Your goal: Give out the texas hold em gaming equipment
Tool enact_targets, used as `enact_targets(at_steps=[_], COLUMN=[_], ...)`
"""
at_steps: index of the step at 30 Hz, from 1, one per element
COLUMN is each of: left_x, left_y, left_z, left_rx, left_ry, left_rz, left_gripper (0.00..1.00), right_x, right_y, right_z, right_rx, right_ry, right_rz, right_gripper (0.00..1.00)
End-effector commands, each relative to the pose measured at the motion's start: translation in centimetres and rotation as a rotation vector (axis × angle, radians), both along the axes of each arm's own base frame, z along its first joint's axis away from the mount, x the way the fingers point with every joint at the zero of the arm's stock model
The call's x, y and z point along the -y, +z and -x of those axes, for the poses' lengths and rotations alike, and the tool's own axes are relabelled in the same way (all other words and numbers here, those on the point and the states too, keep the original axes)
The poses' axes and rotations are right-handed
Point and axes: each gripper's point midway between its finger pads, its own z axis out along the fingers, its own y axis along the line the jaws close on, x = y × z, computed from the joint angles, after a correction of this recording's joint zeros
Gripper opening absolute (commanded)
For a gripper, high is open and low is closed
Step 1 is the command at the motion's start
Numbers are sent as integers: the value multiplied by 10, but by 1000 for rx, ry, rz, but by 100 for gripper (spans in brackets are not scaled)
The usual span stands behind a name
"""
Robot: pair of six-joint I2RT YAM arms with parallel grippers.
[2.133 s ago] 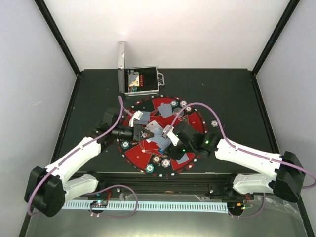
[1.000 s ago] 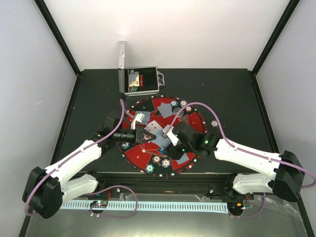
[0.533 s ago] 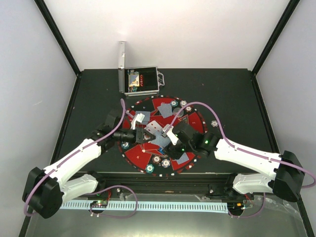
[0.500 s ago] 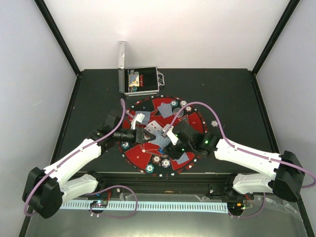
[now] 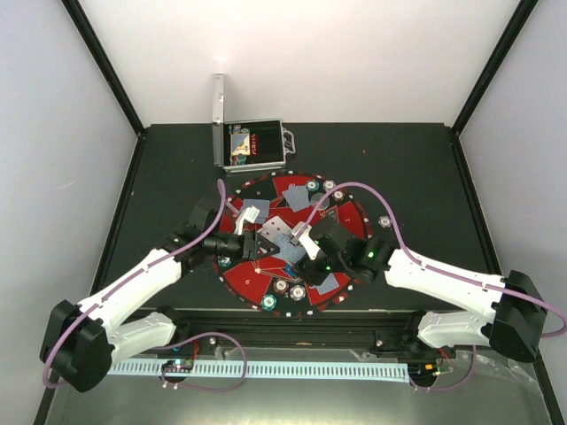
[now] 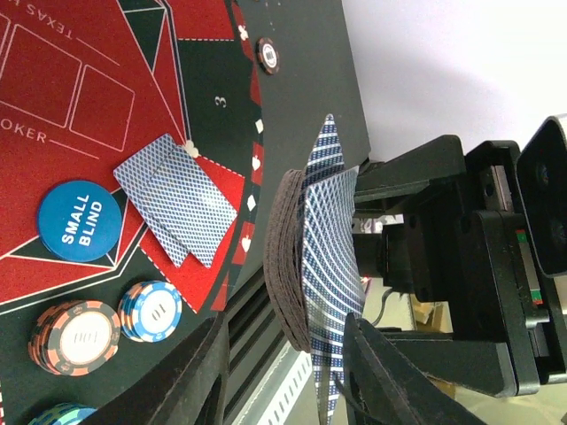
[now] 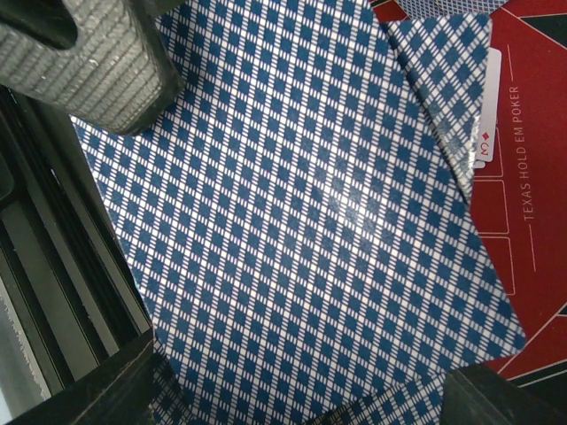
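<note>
Bright, even light from above. Soft glare streaks the card deck (image 7: 337, 204) filling the view beyond my right end effector (image 7: 292, 394); its near fingers (image 7: 80, 390) are dark and blurred.

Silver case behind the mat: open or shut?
Open. The silver case lies with its lid raised upright on its left side, contents exposed.

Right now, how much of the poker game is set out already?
Done: striped chip stacks, a round blue Small Blind disc, several pairs of face-down blue-checked cards and some face-up cards lie on the round red-and-black mat. In hand: the right claw grips a thick stack of blue-checked cards, the open left claw at its edge. Left: that stack probably needs dealing out.
</note>
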Motion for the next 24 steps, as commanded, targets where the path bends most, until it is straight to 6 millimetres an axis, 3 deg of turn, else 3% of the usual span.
enact_targets(at_steps=[1,17,24], left_x=[2,2,1], left_y=[15,13,12], left_z=[6,15,17], left_rx=[10,-31,-40], left_ry=[-27,-44,-45], left_rz=[36,53,50], left_gripper=[36,24,13], right_x=[-4,-3,-3], right_y=[15,12,13], right_z=[-2,-2,-2], right_rx=[33,28,31], right_ry=[-2,-5,-6], right_rz=[-45,-40,-43], right_gripper=[62,62,62])
